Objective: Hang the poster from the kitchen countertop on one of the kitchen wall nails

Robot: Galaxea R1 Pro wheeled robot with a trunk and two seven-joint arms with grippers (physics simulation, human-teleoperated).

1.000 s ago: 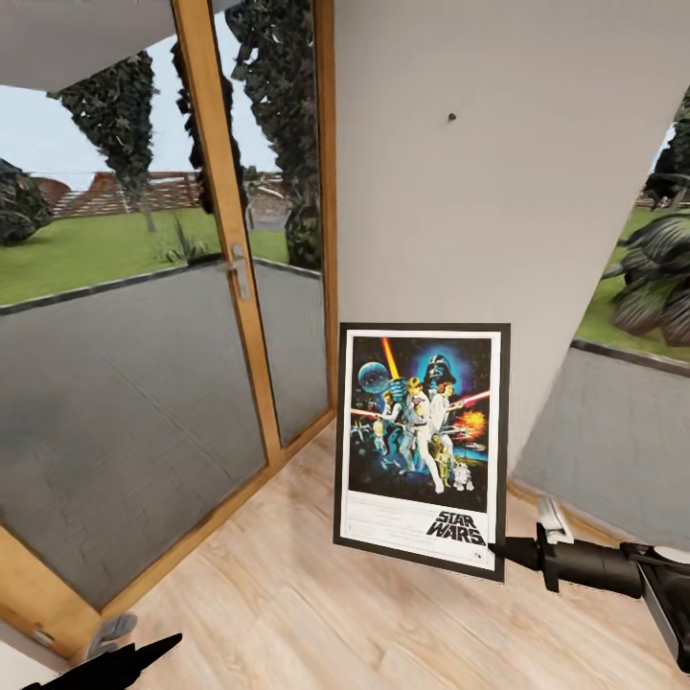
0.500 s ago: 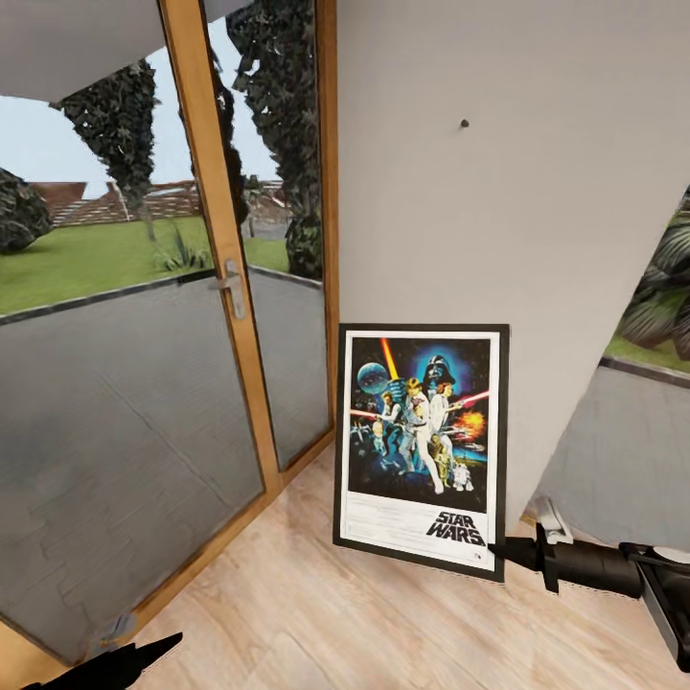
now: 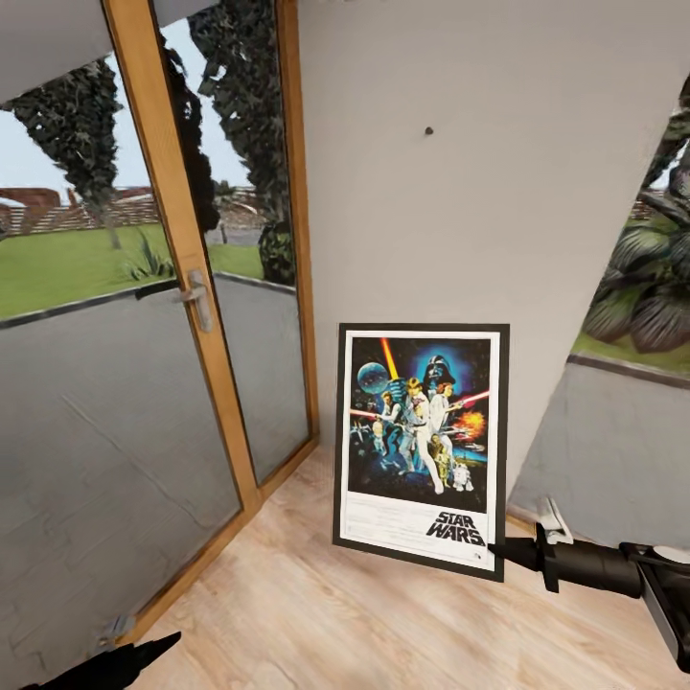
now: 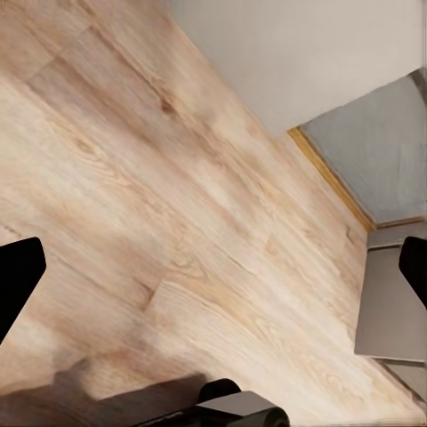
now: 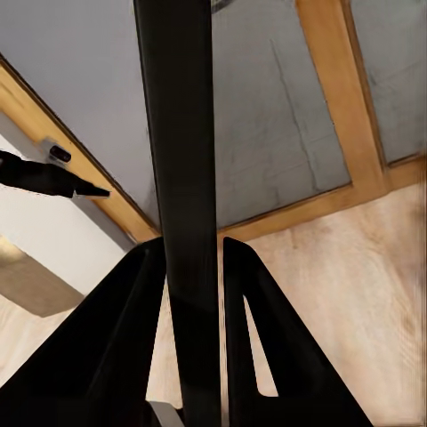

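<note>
At the far left of the head view stands a wooden-framed glass door [image 3: 182, 287] with a metal handle [image 3: 196, 295], and beyond its panes lie a grey paved terrace, grass and dark trees. Low in that corner of the view the left gripper [image 3: 144, 652] shows as a black pointed tip above the light wooden floor [image 3: 316, 613]. In the left wrist view the left gripper [image 4: 213, 276] has its two black fingertips [image 4: 18, 280] far apart at opposite edges of the picture, nothing between them, only floorboards and a strip of pale wall beyond: it is released and empty.

To the right of the door rises a plain light-grey wall [image 3: 498, 240]. A small dark wall nail [image 3: 428, 130] sticks out of it, high up and well above the poster.

The poster [image 3: 422, 448] hangs upright in the air in front of the wall's lower part, its face toward the camera, its "STAR WARS" logo near the bottom right. The right gripper [image 3: 498, 550] reaches in from the right and pinches the poster's lower right corner. In the right wrist view the poster [image 5: 182, 178] appears edge-on as a thin black bar, and the right gripper [image 5: 191, 267] has a black finger [image 5: 253, 329] pressed on each side of it, clenched on the frame.

Right of the wall, more terrace and broad-leaved plants [image 3: 642, 287] show.
</note>
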